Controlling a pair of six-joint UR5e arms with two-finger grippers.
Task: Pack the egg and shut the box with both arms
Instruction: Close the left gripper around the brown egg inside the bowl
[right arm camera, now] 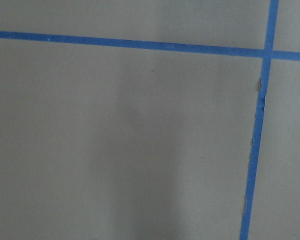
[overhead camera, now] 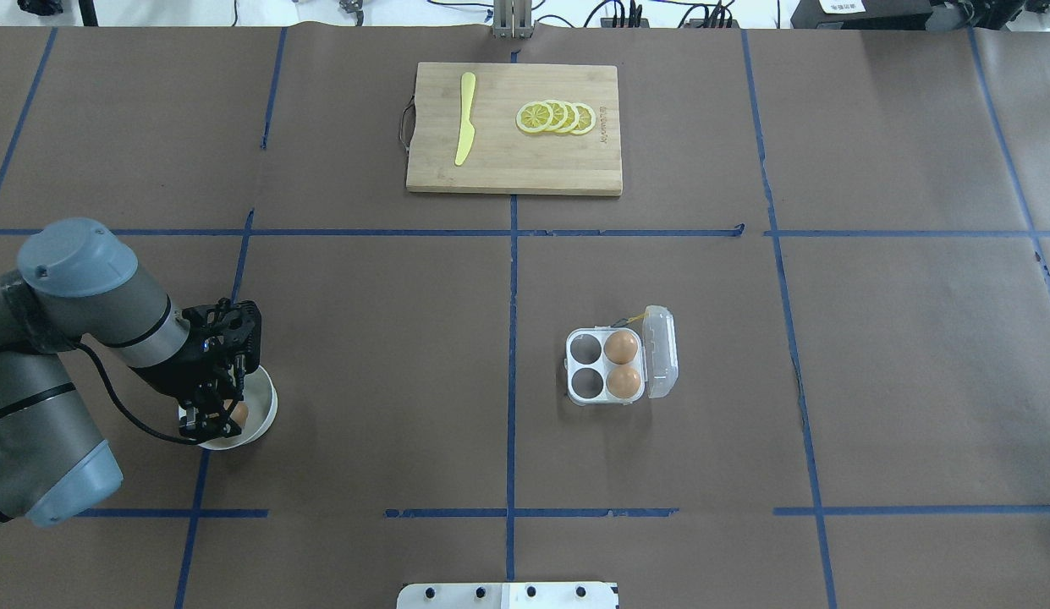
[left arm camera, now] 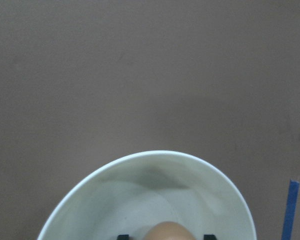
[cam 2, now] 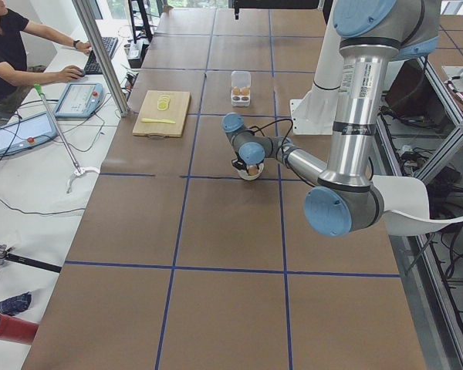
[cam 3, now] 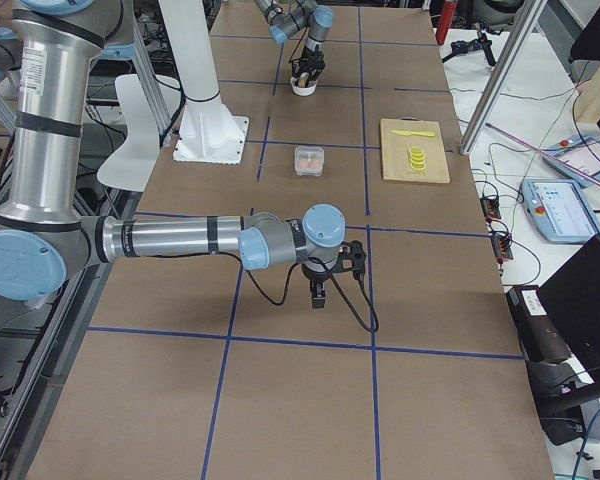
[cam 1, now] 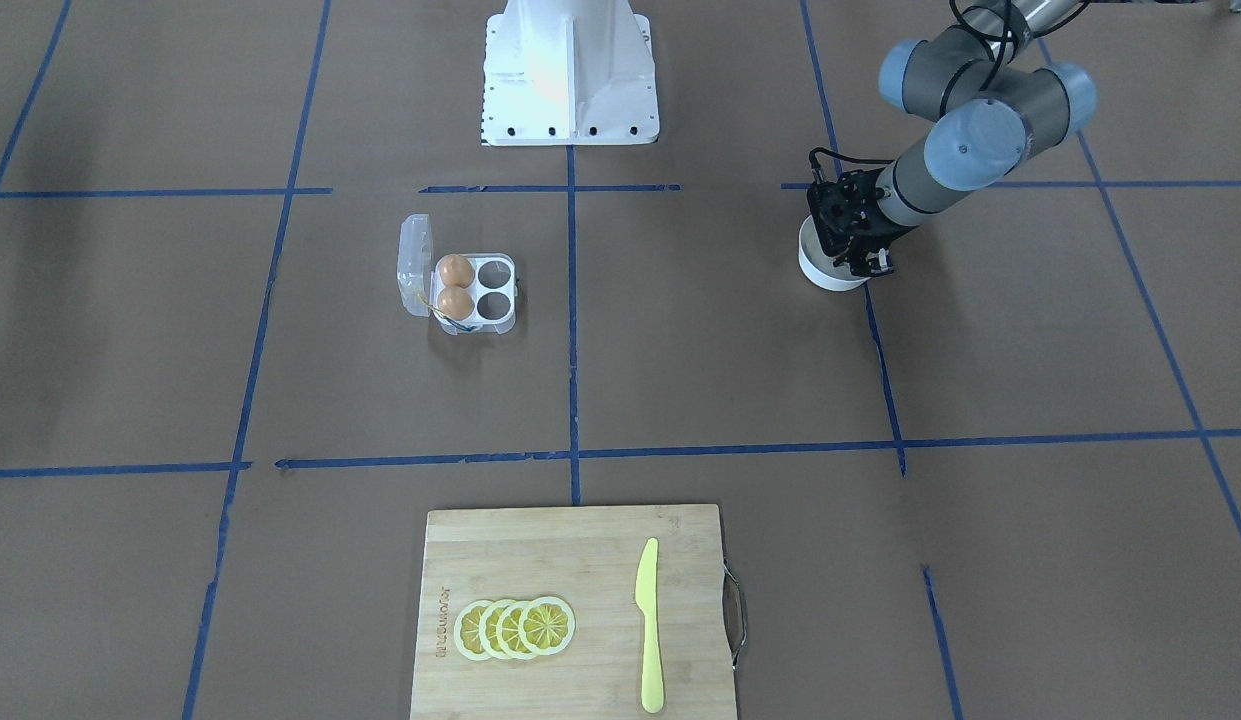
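Observation:
The clear egg box (cam 1: 498, 318) (overhead camera: 568, 370) lies open in mid-table, its lid (overhead camera: 662, 351) folded back. Two orange-brown eggs (overhead camera: 621, 347) (overhead camera: 624, 382) fill the two cups next to the lid; the other two cups are empty. A third egg (overhead camera: 238, 414) (left arm camera: 167, 231) lies in a white bowl (overhead camera: 262, 406) (left arm camera: 155, 154). My left gripper (overhead camera: 213, 418) (cam 1: 862, 262) reaches down into the bowl, with its fingertips (left arm camera: 122, 236) closed on that egg. My right gripper (cam 3: 318, 298) hangs over bare table far from the box; it is open.
A wooden cutting board (overhead camera: 525, 161) with a yellow knife (overhead camera: 464, 118) and lemon slices (overhead camera: 557, 117) lies at the table's far edge. The white pedestal (cam 1: 568, 70) stands on the robot's side. Blue tape lines cross the brown table.

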